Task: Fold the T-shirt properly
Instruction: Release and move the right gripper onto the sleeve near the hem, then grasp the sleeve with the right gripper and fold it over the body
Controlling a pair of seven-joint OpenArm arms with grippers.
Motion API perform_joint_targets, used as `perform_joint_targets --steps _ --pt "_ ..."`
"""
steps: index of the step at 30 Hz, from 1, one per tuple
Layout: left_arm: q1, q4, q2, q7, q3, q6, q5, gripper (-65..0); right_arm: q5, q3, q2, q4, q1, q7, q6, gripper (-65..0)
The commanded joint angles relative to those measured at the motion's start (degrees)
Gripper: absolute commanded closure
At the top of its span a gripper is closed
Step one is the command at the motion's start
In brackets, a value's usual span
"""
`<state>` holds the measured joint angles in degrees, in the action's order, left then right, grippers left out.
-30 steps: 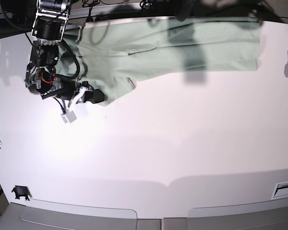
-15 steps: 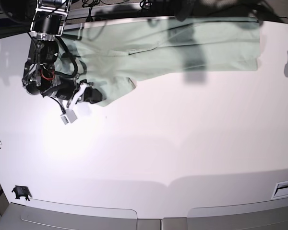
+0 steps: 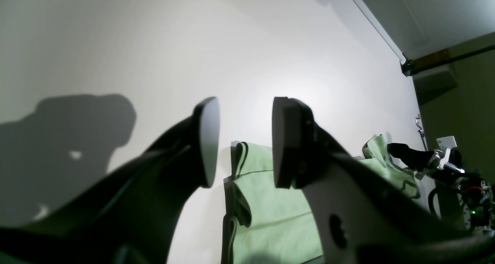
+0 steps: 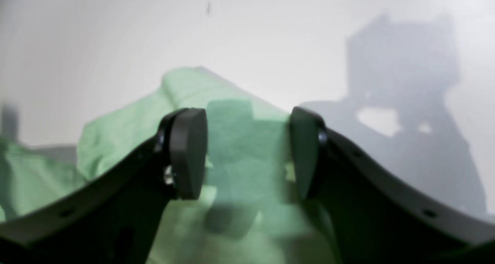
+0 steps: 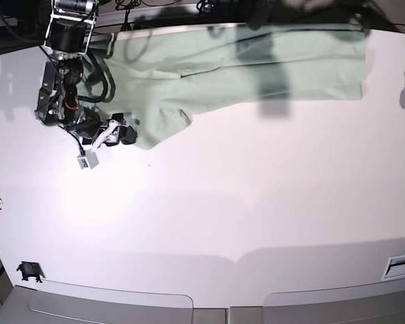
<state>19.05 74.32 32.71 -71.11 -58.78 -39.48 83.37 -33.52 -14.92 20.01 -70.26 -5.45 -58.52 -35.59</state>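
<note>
Shirt let go at the table's far edge

The shirt (image 5: 243, 64) lies spread along the far side of the table (image 5: 256, 202), one sleeve folded inward, a lower corner bunched by the right gripper (image 4: 247, 152). Its jaws stand apart over that corner, holding nothing. The left gripper (image 3: 241, 140) hangs above bare table, jaws parted and empty. I'd say a fold has just been laid; next comes picking a fresh edge, cleanly pinched, to bring across.
</note>
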Motion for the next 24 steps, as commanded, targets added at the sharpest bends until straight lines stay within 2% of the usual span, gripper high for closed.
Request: perform_joint_targets --steps 1,6,7,8,11,12,17,19,21,24 --pt "0.0 0.9 1.4 0.9 -0.4 -0.5 1.6 -20.7 0.1 -0.1 0.5 0.4 -0.5 -1.0 -0.1 -32.7" --pt "0.0 0.9 1.4 0.9 -0.4 -0.5 1.6 -20.7 -2.7 -0.1 0.5 1.3 -0.6 -2.0 -0.2 -32.3" --pt "0.0 0.9 1.4 0.9 -0.4 -0.5 1.6 -20.7 -4.0 -0.1 0.5 1.3 -0.6 -2.5 -0.6 -30.1" --pt "0.0 0.9 1.4 0.9 -0.4 -0.5 1.6 -20.7 -5.2 -0.1 0.5 1.3 -0.6 -3.0 -0.9 -25.5" --pt "0.0 0.9 1.4 0.9 -0.4 -0.5 1.6 -20.7 -7.5 -0.1 0.5 1.3 -0.5 -3.8 -1.0 -4.6" --pt "0.0 0.9 1.4 0.9 -0.4 -0.5 1.6 -20.7 -7.6 -0.1 0.5 1.3 -0.6 -3.8 -1.0 0.0" --pt "0.0 0.9 1.4 0.9 -0.4 -0.5 1.6 -20.7 -7.7 -0.1 0.5 1.1 -0.6 -4.1 -1.1 0.0" --pt "0.0 0.9 1.4 0.9 -0.4 -0.5 1.6 -20.7 -9.0 -0.1 0.5 0.4 -0.5 -5.7 -2.4 0.0" --pt "0.0 0.9 1.4 0.9 -0.4 -0.5 1.6 -20.7 -13.4 -0.1 0.5 -0.8 -0.5 -8.8 -4.0 0.0" --pt "0.0 0.9 1.4 0.9 -0.4 -0.5 1.6 -20.7 -22.2 -0.1 0.5 -3.8 -0.2 -14.9 -4.4 0.0"
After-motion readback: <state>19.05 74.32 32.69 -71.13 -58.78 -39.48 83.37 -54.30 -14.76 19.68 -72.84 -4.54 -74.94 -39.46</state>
